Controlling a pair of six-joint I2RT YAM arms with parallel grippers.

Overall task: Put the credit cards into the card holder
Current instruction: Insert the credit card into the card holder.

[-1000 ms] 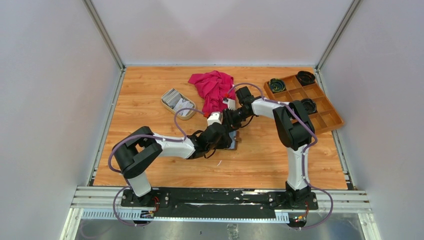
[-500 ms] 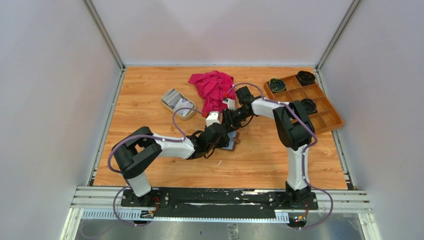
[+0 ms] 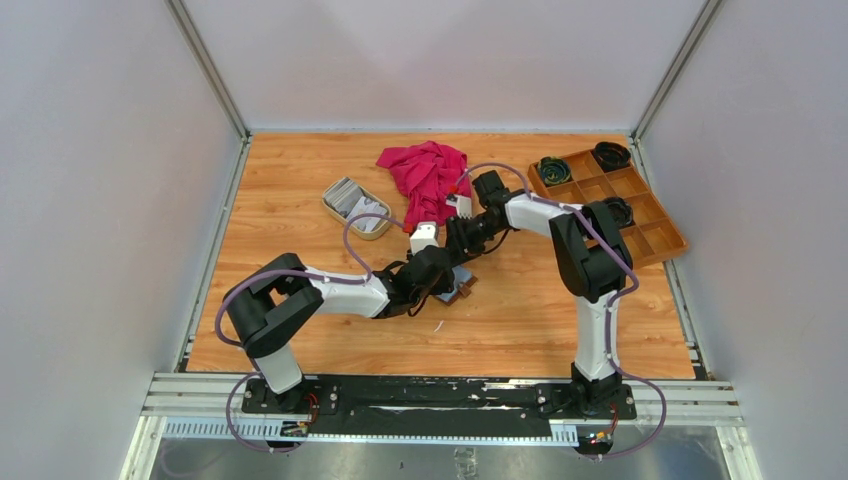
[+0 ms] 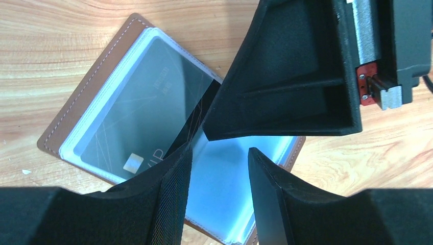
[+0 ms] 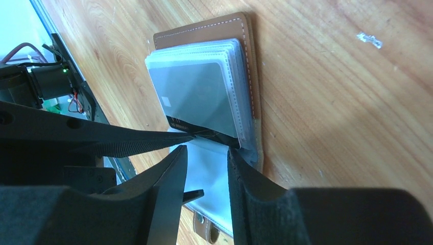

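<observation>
The brown leather card holder [image 3: 462, 288] lies open on the table, with clear sleeves over a grey lining. In the left wrist view its leather edge [image 4: 79, 107] frames a dark grey credit card [image 4: 148, 112] sitting in a sleeve on one half. The right wrist view shows the same holder [image 5: 204, 33] and card [image 5: 199, 97]. My left gripper [image 4: 219, 149] is open over the fold, one fingertip at the card's dark end. My right gripper [image 5: 207, 149] is open over the other half, facing it. More cards lie in the beige dish [image 3: 357, 207].
A red cloth [image 3: 425, 172] lies bunched just behind the two grippers. A wooden compartment tray [image 3: 612, 200] with dark round items stands at the right. Grey walls enclose the table on three sides.
My left gripper has shifted slightly left and back over the holder. The holder has turned a little, and its snap tab now shows at the lower right.
</observation>
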